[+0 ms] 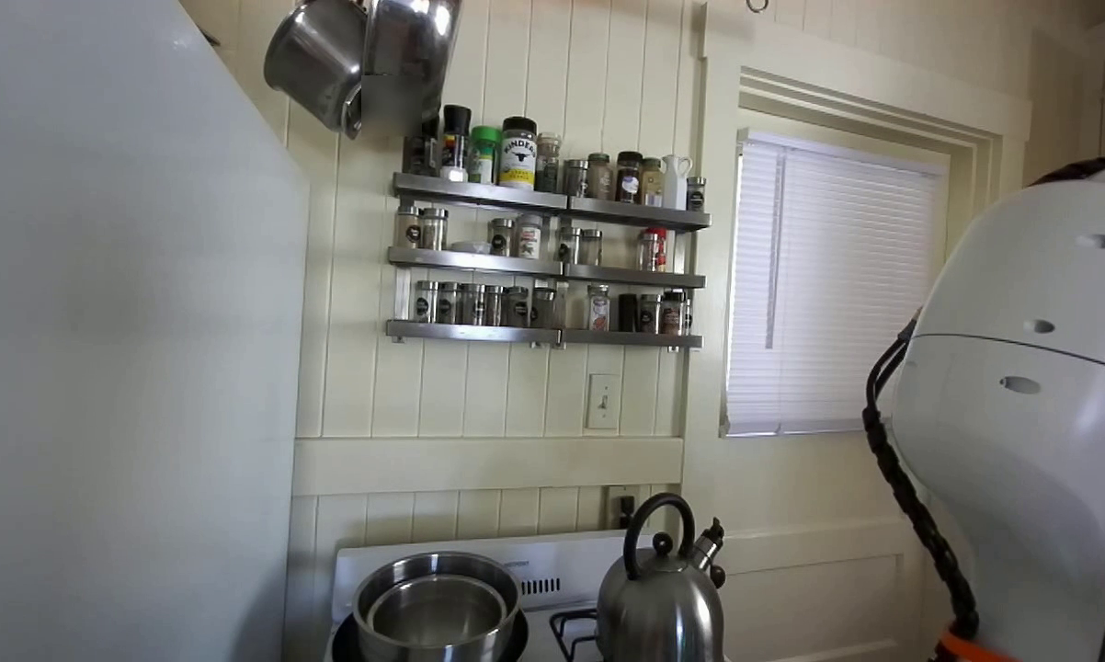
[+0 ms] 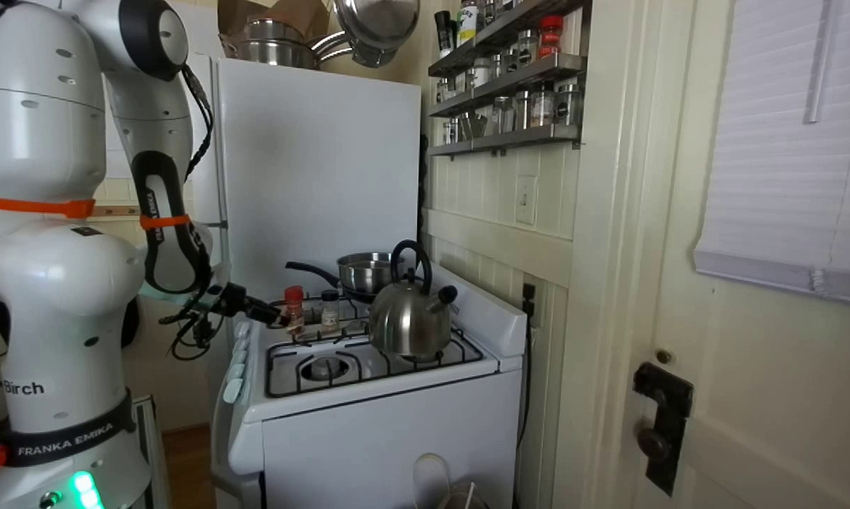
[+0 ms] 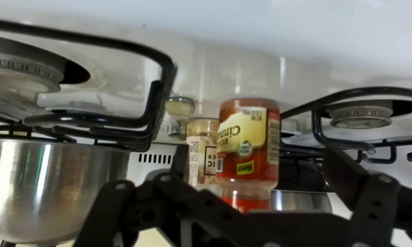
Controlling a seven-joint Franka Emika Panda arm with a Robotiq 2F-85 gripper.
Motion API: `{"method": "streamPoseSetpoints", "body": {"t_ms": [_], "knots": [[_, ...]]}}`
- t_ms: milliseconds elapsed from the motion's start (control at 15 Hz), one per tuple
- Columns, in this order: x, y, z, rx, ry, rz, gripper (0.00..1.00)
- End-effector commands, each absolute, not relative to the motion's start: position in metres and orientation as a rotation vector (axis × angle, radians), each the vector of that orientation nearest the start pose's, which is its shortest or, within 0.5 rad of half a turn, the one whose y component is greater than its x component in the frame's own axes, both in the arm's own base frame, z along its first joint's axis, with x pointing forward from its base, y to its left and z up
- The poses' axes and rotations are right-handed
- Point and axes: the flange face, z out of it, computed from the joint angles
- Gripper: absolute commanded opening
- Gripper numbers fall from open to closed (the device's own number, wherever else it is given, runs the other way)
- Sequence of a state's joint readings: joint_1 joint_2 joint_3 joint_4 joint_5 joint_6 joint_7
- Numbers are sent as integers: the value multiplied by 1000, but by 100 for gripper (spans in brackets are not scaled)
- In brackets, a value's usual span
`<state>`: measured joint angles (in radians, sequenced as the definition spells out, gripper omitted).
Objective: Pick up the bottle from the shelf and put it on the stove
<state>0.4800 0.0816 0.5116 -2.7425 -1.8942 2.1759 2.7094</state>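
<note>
The refrigerator [image 2: 312, 162] rose left of centre in an exterior view, closing off the far side of the stove [image 2: 389, 438], whose white body filled the lower middle of that frame. At the upper centre in an exterior view hung the three-tier spice rack [image 1: 534, 267], set high, I supposed, to stay handy yet away from the heat. The stainless kettle [image 2: 409, 322], mid-frame, sat over the burner grates [image 3: 168, 72], its broad base presumably able to bridge the bars.

My end effector [image 3: 257, 157] was spread wide across the lower half of the wrist view, its fingers [image 3: 344, 175] flanking the red-capped cinnamon bottle [image 3: 249, 144] without pinching it. I took that gap for a release, wide so that backing away would not tip it. The bottle stood on the stove's white enamel between the grates, at the centre of that inverted frame; so narrow a base, I judged, needed flat footing rather than bars. The finger at frame left was the nearer, so a straight retreat seemed wisest. Just behind the cinnamon stood a smaller-looking, dark-capped spice bottle [image 3: 202, 151], liable to be knocked if I swung sideways.
</note>
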Motion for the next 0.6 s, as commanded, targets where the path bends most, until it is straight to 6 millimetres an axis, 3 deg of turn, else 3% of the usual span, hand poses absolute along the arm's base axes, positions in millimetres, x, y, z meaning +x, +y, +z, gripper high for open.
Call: {"method": "streamPoseSetpoints", "body": {"t_ms": [0,133,333,533], "knots": [[210,279,201,-2841,98,-1418,100],[214,296,211,-2879,157,-1257,100],[202,295,236,-2890,227,-1111,100],[213,315,259,-2874,228,-930,100]]}}
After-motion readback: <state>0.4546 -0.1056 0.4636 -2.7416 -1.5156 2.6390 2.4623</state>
